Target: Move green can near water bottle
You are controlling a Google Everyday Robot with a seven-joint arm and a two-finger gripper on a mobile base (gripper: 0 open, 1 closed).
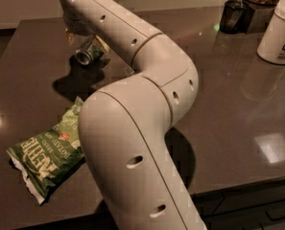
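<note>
can: small green aluminium drink can (88, 55), on its side, axis slanting near-left
gripper: cream parallel-jaw gripper (82, 35) just above it; grasp: cannot tell

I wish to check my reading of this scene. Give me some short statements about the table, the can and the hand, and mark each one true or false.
1. The green can lies on its side on the dark table. True.
2. The green chip bag lies right beside the white jar. False: the bag is at the near left of the table, while the white jar stands at the far right.
3. The hand is just above the green can, at the far left part of the table. True.
4. The white jar is tipped over and has no lid. False: it stands upright with its lid on.
</note>
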